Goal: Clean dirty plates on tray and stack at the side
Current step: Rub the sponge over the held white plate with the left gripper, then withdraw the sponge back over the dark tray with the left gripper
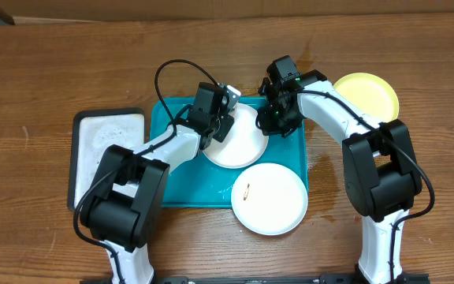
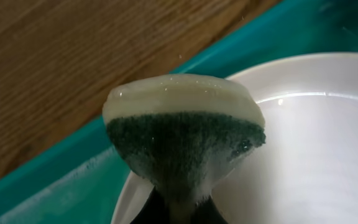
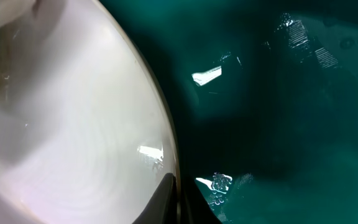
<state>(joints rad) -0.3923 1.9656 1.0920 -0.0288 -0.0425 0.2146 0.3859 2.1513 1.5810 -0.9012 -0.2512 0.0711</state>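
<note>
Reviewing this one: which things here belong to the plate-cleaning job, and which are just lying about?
Job: teal tray, white plate in the tray, smeared white plate, yellow plate, sponge.
Lying about: black-rimmed white tray.

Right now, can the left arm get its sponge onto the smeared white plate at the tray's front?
Probably yes: the smeared plate lies uncovered near the left gripper, whose jaws pinch the sponge; neither arm crosses it.
</note>
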